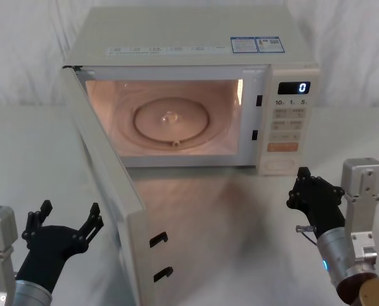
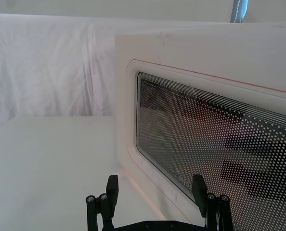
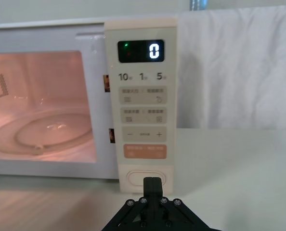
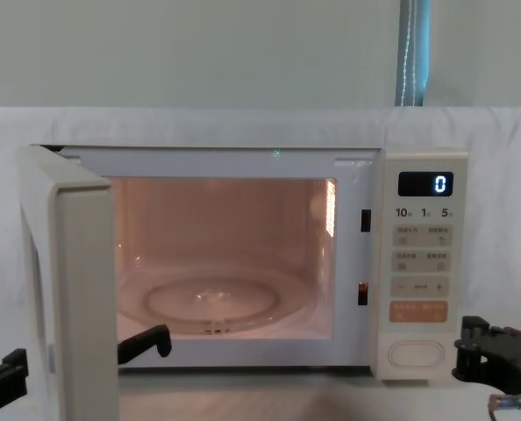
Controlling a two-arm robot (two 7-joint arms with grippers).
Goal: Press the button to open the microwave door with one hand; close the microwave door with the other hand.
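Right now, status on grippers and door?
Left gripper open, outside the swung-open microwave door. Right gripper shut, just short of the button. Nothing blocking.

There was 1 microwave [image 1: 196, 51] with 1 door [image 1: 106, 185], 1 oval button [image 3: 146, 177], 1 orange key [image 3: 145, 151] and 1 turntable [image 1: 171, 120]; 2 grippers, left [image 1: 63, 220] and right [image 1: 303, 173].
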